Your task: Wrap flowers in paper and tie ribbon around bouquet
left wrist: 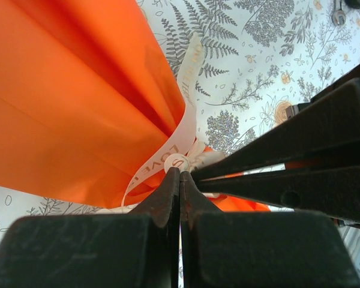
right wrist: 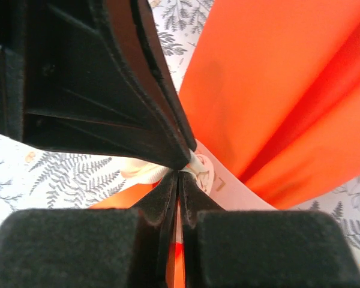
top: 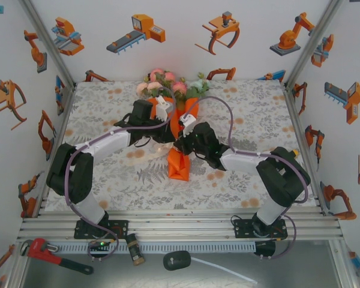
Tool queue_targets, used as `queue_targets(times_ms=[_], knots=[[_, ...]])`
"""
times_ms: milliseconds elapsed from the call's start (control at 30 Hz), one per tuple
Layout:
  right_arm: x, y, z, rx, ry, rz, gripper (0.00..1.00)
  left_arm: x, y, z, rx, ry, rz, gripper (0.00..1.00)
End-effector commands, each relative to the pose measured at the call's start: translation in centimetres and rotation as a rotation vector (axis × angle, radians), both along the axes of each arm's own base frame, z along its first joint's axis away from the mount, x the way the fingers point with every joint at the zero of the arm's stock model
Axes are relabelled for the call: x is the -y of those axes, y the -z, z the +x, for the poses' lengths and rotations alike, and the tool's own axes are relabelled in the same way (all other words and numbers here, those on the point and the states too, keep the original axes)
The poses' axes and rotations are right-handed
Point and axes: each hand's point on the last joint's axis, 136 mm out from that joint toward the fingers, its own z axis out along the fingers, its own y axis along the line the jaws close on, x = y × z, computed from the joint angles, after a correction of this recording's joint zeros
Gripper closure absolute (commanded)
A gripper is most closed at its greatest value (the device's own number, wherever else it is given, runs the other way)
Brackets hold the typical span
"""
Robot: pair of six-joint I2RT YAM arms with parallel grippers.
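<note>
Orange paper, cream lettered ribbon, grey fern-print tablecloth

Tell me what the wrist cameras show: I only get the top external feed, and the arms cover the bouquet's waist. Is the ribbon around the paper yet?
Observer: Yes. In the left wrist view the ribbon curves round the gathered waist of the orange paper.
Operator: Is either arm holding it?
Observer: The left gripper has its fingers shut on the ribbon right at that waist.
Operator: And the right?
Observer: The right gripper meets it tip to tip, its fingers pinched on the same bunched ribbon.
</note>
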Motion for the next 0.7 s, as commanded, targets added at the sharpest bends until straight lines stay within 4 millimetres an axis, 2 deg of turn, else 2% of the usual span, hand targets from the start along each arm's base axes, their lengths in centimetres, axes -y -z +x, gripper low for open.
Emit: queue_targets(times_ms=[0, 133, 300, 533, 667], knots=[[0.8, -1.7, 1.7, 0.081, 0.081, 0.009, 0.89, 0.5, -0.9, -0.2, 0.01, 0.007, -0.039, 0.96], [0.9, -1.8, 2.4, 0.087, 0.11, 0.004, 0.86, 0.7, -0.7, -0.5, -0.001, 0.012, -0.043, 0.96], [0.6, -1.5, 2.6, 0.065, 0.115, 0.027, 0.69, 0.7, -0.6, -0.6, -0.011, 0.008, -0.044, 0.96], [-1.7, -1.3, 2.0, 0.02, 0.014, 0.105, 0.68, 0.5, -0.6, -0.6, -0.017, -0.03, -0.061, 0.96], [0.1, -1.2, 3.8, 0.019, 0.174, 0.117, 0.69, -0.3, -0.3, 0.4, -0.028, -0.152, -0.072, 0.96]])
